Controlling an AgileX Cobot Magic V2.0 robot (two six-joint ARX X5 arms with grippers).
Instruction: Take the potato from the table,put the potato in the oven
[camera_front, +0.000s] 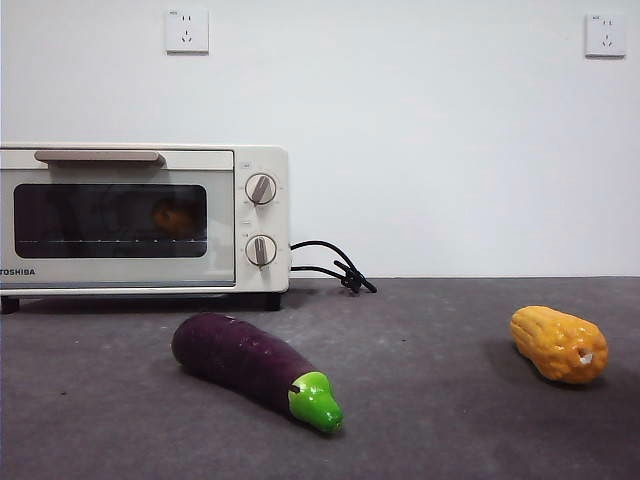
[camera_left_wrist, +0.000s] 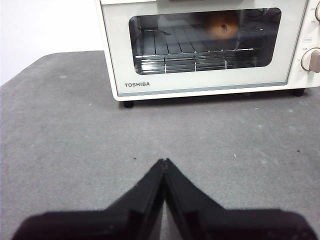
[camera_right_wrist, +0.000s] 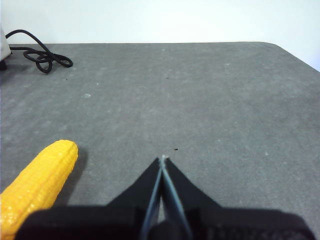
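Observation:
The potato (camera_front: 175, 217) is a small orange-brown lump inside the oven (camera_front: 140, 220), seen through the dark glass of the shut door. In the left wrist view the potato (camera_left_wrist: 223, 26) rests on the wire rack behind the oven's (camera_left_wrist: 205, 85) glass. My left gripper (camera_left_wrist: 164, 162) is shut with nothing in it, hovering over the table (camera_left_wrist: 75, 140) in front of the oven. My right gripper (camera_right_wrist: 163, 159) is shut and empty above the table (camera_right_wrist: 210, 100), beside the corn cob. Neither arm shows in the front view.
A purple eggplant (camera_front: 250, 368) with a green tip lies in front of the oven. A yellow corn cob (camera_front: 558, 344) lies at the right, also seen as the corn cob (camera_right_wrist: 37, 182) next to my right gripper. The oven's black cord (camera_front: 335, 266) trails behind.

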